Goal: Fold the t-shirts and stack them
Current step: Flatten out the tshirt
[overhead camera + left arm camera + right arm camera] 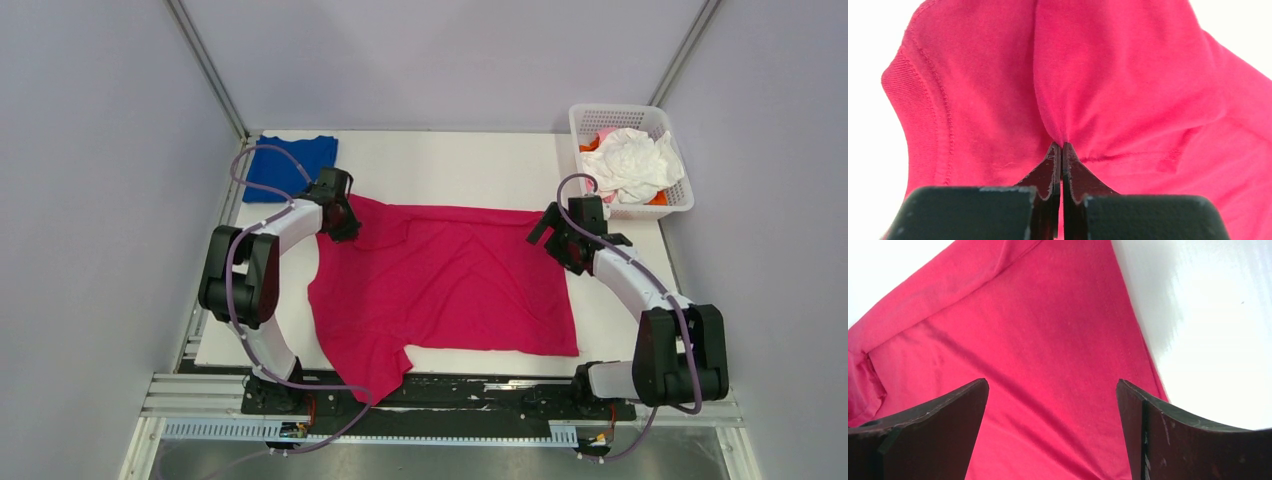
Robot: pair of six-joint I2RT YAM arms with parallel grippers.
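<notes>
One magenta t-shirt (450, 280) fold is clamped in the left gripper (1061, 147) (right gripper (1052, 385) gapes).

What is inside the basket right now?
A crumpled white shirt lies on top in the basket. Beneath it, pale pink cloth and orange cloth peek out. How many pieces it covers cannot be seen.

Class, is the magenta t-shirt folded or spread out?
Spread out: the magenta t-shirt lies flat on the table, left gripper pinching its far-left corner.
</notes>
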